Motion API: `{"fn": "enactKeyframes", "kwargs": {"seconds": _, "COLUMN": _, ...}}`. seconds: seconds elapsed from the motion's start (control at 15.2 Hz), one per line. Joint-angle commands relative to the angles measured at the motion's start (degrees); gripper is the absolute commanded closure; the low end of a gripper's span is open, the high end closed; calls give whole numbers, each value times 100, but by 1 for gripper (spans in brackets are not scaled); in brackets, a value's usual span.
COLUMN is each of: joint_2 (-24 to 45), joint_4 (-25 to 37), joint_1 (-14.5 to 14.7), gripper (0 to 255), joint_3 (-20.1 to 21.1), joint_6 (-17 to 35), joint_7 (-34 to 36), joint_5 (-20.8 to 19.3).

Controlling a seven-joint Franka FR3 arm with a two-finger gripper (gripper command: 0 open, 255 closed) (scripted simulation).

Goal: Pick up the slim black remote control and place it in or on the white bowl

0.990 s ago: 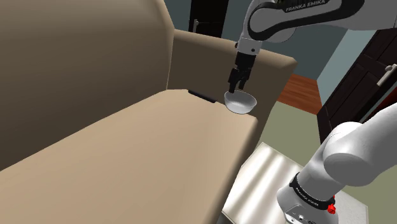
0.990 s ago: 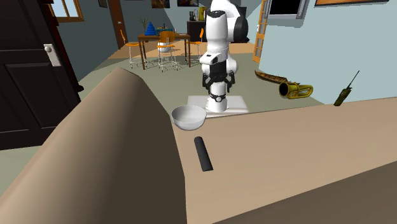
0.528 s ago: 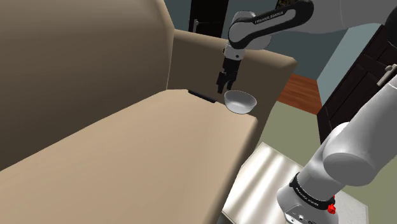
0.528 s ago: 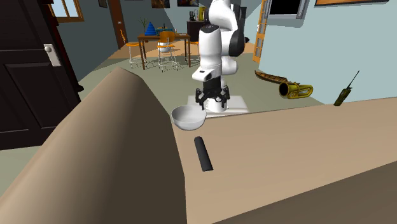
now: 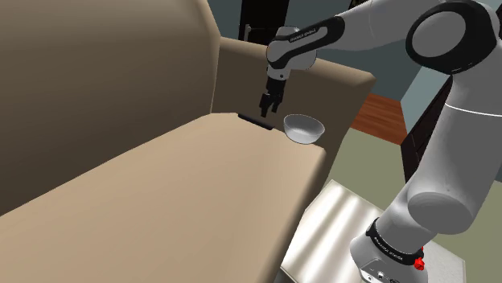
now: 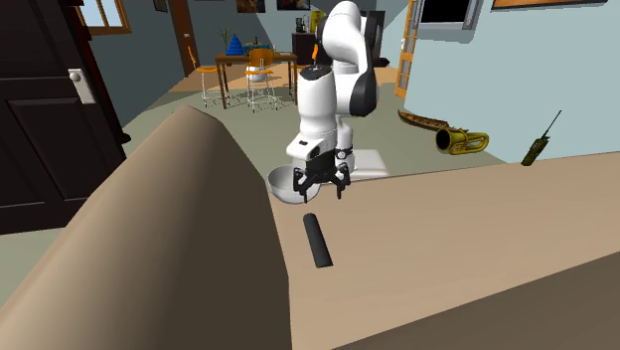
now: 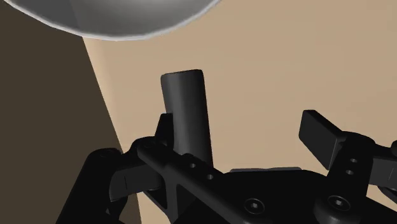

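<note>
The slim black remote lies flat on the tan sofa seat, close to the armrest, and shows as a dark sliver in the shoulder view. The white bowl stands on the seat's corner just beyond it. My gripper hangs open a little above the remote's bowl-side end, between remote and bowl. In the wrist view the remote runs up past one finger, untouched. The gripper has nothing clasped, and the bowl's rim lies ahead.
The sofa's tall backrest and armrest hem in the seat on two sides. My stand is past the seat's front edge. A dark door, a dining set, a saxophone and a handheld radio are farther off.
The gripper has left its spot over the bowl, sliding toward the shoulder view's left and dropping lower, and now hangs over the remote's end. Remote and bowl have not moved.
</note>
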Motion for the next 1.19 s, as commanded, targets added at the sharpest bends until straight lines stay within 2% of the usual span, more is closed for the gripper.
{"fn": "enactKeyframes", "kwargs": {"seconds": 0.0, "joint_2": 431, "joint_4": 423, "joint_1": -69, "gripper": 0, "joint_3": -6, "joint_6": 25, "joint_7": -149, "joint_5": 60}}
{"fn": "enactKeyframes", "kwargs": {"seconds": 0.2, "joint_2": 1122, "joint_4": 1187, "joint_1": -167, "gripper": 0, "joint_3": 19, "joint_6": -17, "joint_7": -302, "joint_5": 143}}
{"fn": "enactKeyframes", "kwargs": {"seconds": 0.26, "joint_2": 1181, "joint_4": 1255, "joint_1": -177, "gripper": 0, "joint_3": 24, "joint_6": -24, "joint_7": -313, "joint_5": 148}}
{"fn": "enactKeyframes", "kwargs": {"seconds": 0.73, "joint_2": 1417, "joint_4": 1006, "joint_1": -175, "gripper": 0, "joint_3": 60, "joint_6": 458, "joint_7": -353, "joint_5": 210}}
{"fn": "enactKeyframes", "kwargs": {"seconds": 1.12, "joint_2": 1417, "joint_4": 1006, "joint_1": -175, "gripper": 0, "joint_3": 60, "joint_6": 458, "joint_7": -353, "joint_5": 210}}
